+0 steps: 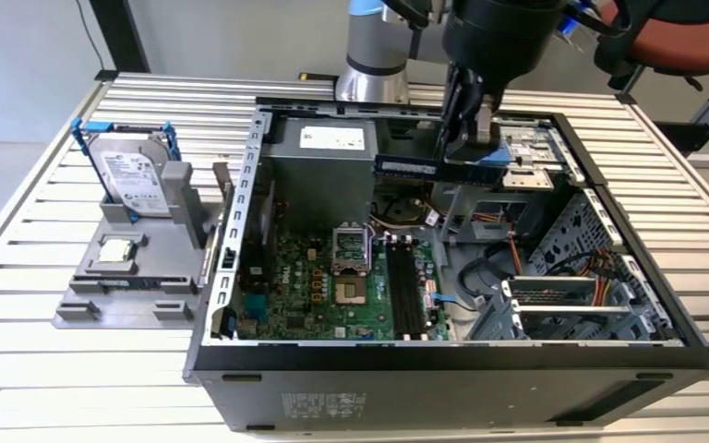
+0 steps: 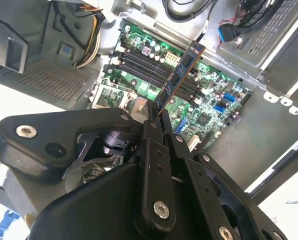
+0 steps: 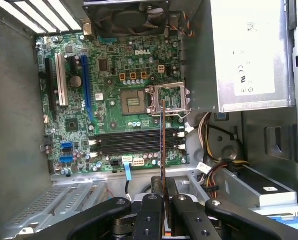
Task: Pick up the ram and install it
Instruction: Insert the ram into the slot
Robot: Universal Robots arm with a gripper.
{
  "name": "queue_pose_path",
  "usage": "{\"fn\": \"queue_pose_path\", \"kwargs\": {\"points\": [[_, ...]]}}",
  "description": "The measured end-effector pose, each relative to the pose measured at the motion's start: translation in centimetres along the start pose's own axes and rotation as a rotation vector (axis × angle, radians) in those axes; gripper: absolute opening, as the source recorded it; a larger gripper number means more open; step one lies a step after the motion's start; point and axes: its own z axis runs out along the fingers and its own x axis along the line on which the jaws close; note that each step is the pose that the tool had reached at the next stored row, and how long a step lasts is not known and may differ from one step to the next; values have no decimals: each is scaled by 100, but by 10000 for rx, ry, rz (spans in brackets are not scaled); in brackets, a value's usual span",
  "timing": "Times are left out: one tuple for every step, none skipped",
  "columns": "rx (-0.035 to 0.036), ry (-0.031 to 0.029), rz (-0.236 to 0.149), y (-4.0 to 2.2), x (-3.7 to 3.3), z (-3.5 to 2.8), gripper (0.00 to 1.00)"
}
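Black fingers (image 2: 151,150) of the one gripper (image 2: 157,116) are pinched tight partway along the single ram (image 2: 180,76) in the second wrist view. This ram is a thin, dark stick with a row of black chips on its face and a coppery lower edge. It hangs in the air inside the open computer case (image 1: 225,277), above the motherboard (image 3: 104,90) and touching nothing else. In the exterior view its long axis lies level, flat faces upright, and its longer free end points to the exterior view's left. That axis runs crosswise to the four black memory slots (image 3: 134,141) below it in the first wrist view. Past the slots sits one open processor socket (image 3: 136,102). Outside the case, a grey stand (image 1: 121,305) carries one hard drive (image 1: 133,175) in a blue bracket and one small square chip (image 1: 115,251).
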Motion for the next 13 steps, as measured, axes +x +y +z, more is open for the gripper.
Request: {"fn": "queue_pose_path", "kwargs": {"points": [[2,-2,97,0,0,0,0],[5,-3,214,0,0,0,0],[8,-6,341,0,0,0,0],[11,-9,484,0,0,0,0],[14,-11,619,0,0,0,0],[18,-14,759,0,1,0,0],[20,-16,895,0,1,0,0],[24,-19,1050,0,0,0,0],[28,-22,1211,0,0,0,0],[31,-24,1366,0,0,0,0],[35,-27,1540,0,1,0,0],[39,-31,1689,0,1,0,0],[43,-34,1859,0,1,0,0]]}}
